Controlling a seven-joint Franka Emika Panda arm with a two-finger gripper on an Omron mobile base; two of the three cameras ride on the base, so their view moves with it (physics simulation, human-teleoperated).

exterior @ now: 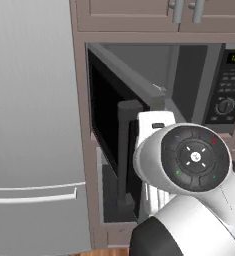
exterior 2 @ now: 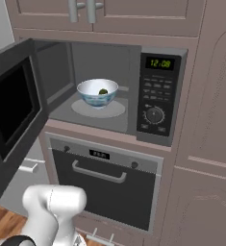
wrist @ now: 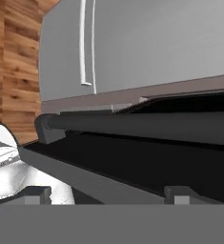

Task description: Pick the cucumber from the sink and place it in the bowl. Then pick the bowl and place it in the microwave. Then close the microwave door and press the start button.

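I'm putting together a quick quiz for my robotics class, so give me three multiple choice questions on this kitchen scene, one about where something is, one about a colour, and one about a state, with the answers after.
1. Where is the bowl?
A. On the turntable plate inside the microwave
B. On the floor beside the fridge
C. On top of the oven handle

2. What colour are the digits on the microwave's clock display?
A. Red
B. White
C. Green

3. What state is the microwave door in?
A. Fully shut
B. Swung open to the left
C. Taken off and lying flat

Answers:
1. A: the bowl sits on the round turntable plate in the microwave, with the cucumber inside it.
2. C: the clock display reads in green on the black control panel.
3. B: the microwave door stands out to the left, leaving the cavity open above the oven.
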